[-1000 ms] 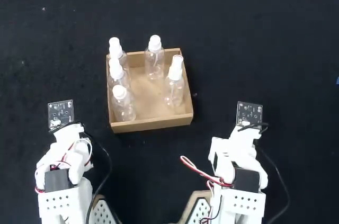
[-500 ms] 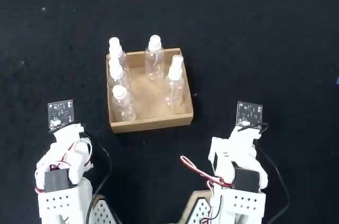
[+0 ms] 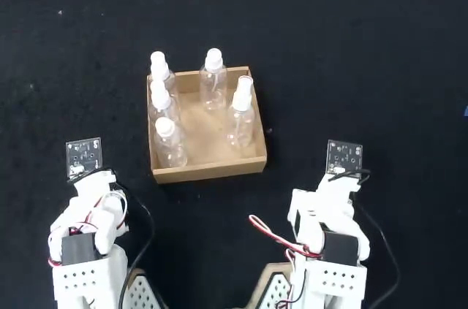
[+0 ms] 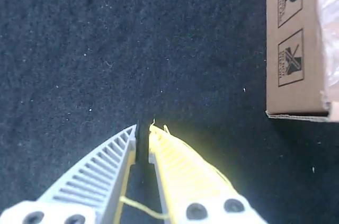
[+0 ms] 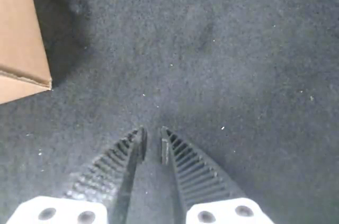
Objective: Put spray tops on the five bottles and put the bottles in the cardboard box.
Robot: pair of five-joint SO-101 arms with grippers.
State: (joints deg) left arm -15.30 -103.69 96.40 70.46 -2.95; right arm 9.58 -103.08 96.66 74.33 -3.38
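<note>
Left gripper: your left gripper (image 4: 143,131) hangs low over the black counter (image 3: 365,68) at the near edge. Its fingers (image 4: 169,155) are pressed together on nothing.
Right gripper: your right gripper (image 5: 152,136) sits on the other side at the near edge, also low over the cloth. Its fingers (image 5: 185,160) are all but together, with just a sliver between the tips and nothing in it.
Cardboard box: the cardboard box (image 3: 208,170) lies ahead of you, between the two arms and a little farther out, flat on the counter. Both grippers are apart from it.
Bottles: all five bottles (image 3: 170,145) stand inside the box. Three are in a row along its left wall, one at the far wall and one by the right wall.
Spray tops: every bottle wears a white spray top (image 3: 213,59).
</note>
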